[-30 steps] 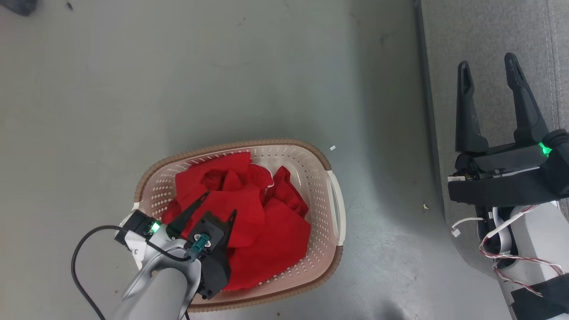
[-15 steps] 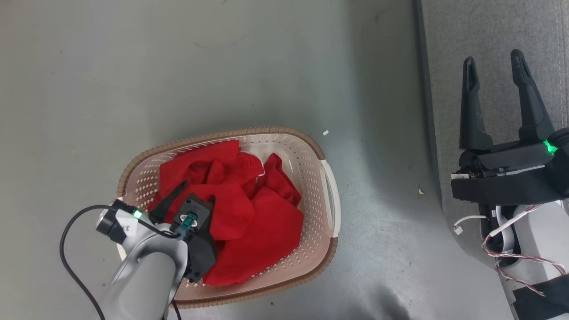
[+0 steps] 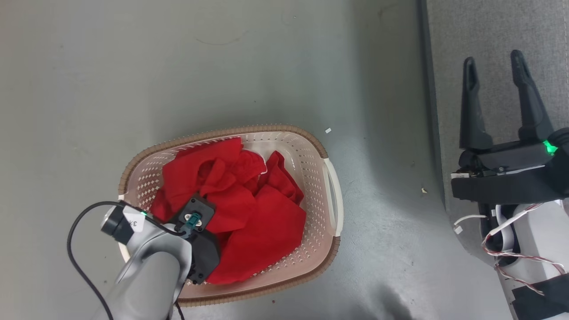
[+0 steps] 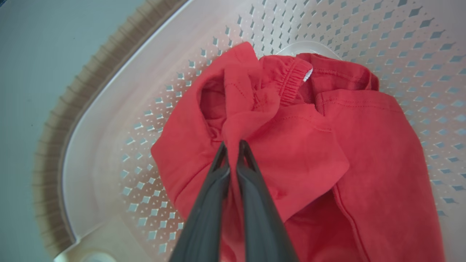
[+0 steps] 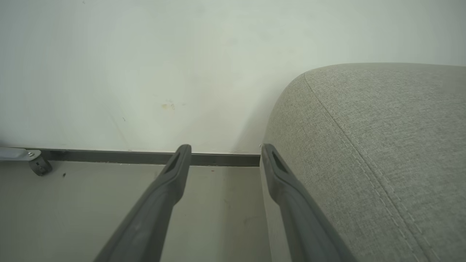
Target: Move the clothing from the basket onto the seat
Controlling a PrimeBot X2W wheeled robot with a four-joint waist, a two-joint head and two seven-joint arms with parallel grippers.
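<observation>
The red clothing (image 3: 249,209) lies heaped in the cream basket (image 3: 313,160) on the floor. In the left wrist view my left gripper (image 4: 232,145) is shut, and a raised fold of the clothing (image 4: 309,145) is pinched between its fingertips above the basket's perforated wall (image 4: 120,120). From the head camera its fingers are hidden under the dark wrist housing (image 3: 195,218), which sits over the pile's left side. My right gripper (image 3: 493,66) stands open and holds nothing, over the left edge of the grey seat (image 3: 489,31). The seat's rounded corner (image 5: 382,145) lies just right of the right gripper (image 5: 225,149).
Grey floor surrounds the basket, with small white scraps (image 3: 328,130) to its right. A pale wall with a dark baseboard (image 5: 127,157) and a caster wheel (image 5: 40,167) lie ahead of the right gripper. The robot's right arm and loose wires (image 3: 511,240) are at the lower right.
My left gripper has sunk into the pile and gone from open to shut on a fold of red fabric. The head camera shifted a little. The right gripper has stayed open.
</observation>
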